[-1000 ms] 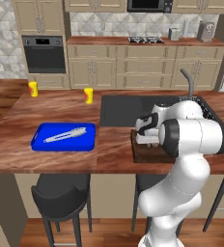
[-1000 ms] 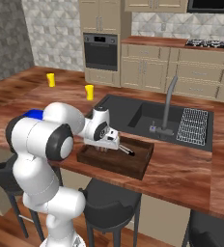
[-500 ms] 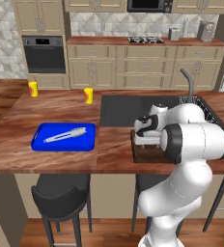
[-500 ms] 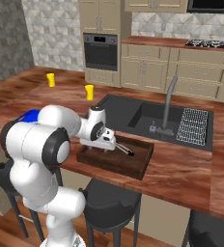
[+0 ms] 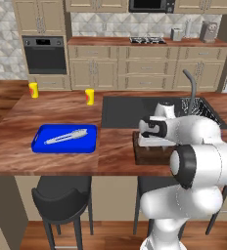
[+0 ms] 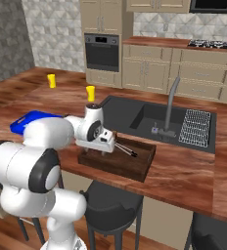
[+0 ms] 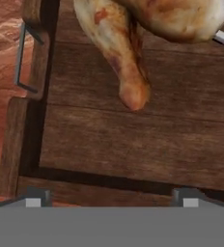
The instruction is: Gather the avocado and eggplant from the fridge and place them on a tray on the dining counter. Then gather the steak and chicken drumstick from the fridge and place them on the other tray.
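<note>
A browned chicken drumstick [image 7: 128, 53] lies on the floor of the dark wooden tray [image 7: 109, 144], thin end toward my fingers. My gripper [image 7: 111, 200] hovers just above that tray, open, its tips wide apart and clear of the meat. From the base views the hand [image 5: 152, 131] [image 6: 102, 139] hangs low over the left end of the wooden tray [image 5: 141, 157] [image 6: 135, 171] at the counter's near edge. A blue tray [image 5: 42, 145] [image 6: 22, 122] lies to the left with a pale long item on it. Steak, avocado and eggplant are out of view.
Behind the wooden tray is a dark sink [image 5: 123, 110] [image 6: 152, 117] with a tall faucet [image 5: 191, 83] [image 6: 171, 95] and a drying rack [image 6: 196, 127]. Two yellow cups [image 5: 33, 90] [image 5: 89, 96] stand further back. Dark stools [image 5: 61, 197] sit under the counter's near edge.
The jaws have gone from shut to wide open, and the drumstick now lies free on the wooden tray. The arm has clearly shifted.
</note>
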{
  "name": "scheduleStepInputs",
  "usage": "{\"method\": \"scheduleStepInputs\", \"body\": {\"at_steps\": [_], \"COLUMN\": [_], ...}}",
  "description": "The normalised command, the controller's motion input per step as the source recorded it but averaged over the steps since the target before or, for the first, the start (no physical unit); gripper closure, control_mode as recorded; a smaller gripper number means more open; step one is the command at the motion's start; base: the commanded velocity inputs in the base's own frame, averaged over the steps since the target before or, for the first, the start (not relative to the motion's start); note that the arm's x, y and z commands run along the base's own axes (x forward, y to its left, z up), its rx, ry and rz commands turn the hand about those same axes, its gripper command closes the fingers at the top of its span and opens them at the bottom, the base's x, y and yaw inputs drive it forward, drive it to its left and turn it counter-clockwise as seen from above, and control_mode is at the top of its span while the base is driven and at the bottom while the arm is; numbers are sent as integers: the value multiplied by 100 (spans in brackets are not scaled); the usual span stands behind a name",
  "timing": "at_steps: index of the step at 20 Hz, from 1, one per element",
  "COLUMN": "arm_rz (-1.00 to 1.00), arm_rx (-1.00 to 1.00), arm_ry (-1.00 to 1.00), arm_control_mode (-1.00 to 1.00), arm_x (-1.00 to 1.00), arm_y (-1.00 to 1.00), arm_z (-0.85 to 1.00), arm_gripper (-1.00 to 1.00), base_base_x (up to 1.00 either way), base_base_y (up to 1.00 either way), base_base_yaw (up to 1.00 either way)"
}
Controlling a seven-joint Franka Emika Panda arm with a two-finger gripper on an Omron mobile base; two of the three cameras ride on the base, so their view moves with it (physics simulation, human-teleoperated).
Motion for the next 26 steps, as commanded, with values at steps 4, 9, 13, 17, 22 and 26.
{"method": "scheduleStepInputs", "body": {"at_steps": [4, 9, 13, 17, 22, 26], "arm_rz": [-3, -6, -5, -3, -1, 0], "arm_rx": [0, -1, -7, -11, -11, -5], "arm_ry": [0, 0, 0, 0, -4, -1], "arm_control_mode": [-100, -100, -100, -100, -100, -100], "arm_x": [-39, -10, 5, 15, 26, 28], "arm_y": [0, 0, 0, 0, -3, -16], "arm_z": [53, 74, 85, 76, 44, 7], "arm_gripper": [-100, -100, -100, -100, -100, -100], "base_base_x": [0, 0, 0, 0, 0, 0], "base_base_y": [0, 0, 0, 0, 0, 0], "base_base_yaw": [0, 0, 0, 0, 0, 0]}}
